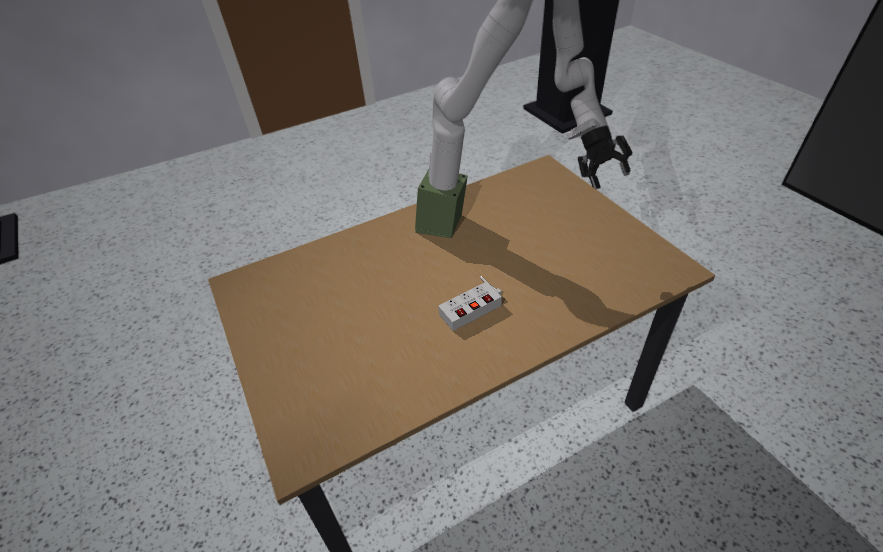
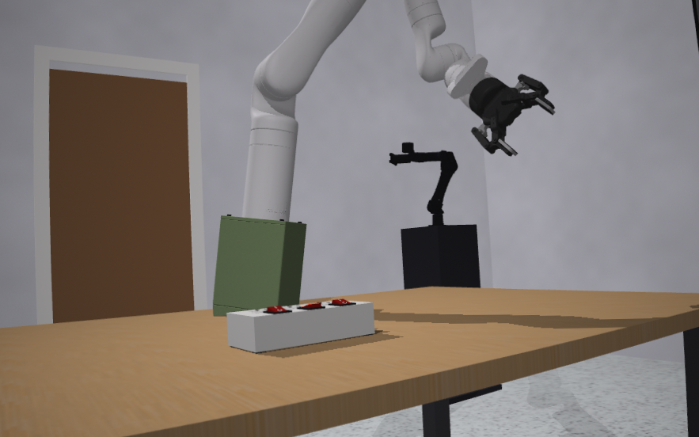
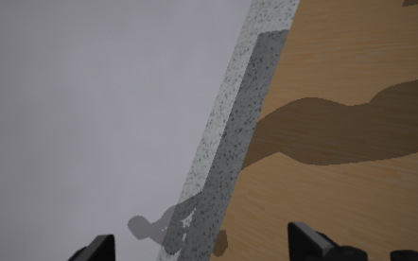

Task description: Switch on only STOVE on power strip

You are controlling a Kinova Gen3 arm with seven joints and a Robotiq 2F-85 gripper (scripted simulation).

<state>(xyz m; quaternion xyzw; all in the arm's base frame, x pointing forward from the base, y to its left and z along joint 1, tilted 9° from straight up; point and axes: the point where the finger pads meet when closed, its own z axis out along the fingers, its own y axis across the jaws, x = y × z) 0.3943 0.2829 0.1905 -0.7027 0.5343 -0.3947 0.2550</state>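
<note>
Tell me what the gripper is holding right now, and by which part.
Nothing. The gripper hangs open in the air, far from the power strip.

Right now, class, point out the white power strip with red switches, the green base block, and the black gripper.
white power strip (image 1: 470, 314), top view, front side wall.
green base block (image 2: 256, 263), exterior view, front face.
black gripper (image 2: 521, 122), exterior view, between open fingertips.

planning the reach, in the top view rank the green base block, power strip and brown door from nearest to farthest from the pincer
From the open pincer, which hangs past the table's far corner:
1. Green base block, at the table's far edge beside it.
2. Power strip, mid-table, toward the camera.
3. Brown door, in the back wall beyond the table.
</note>
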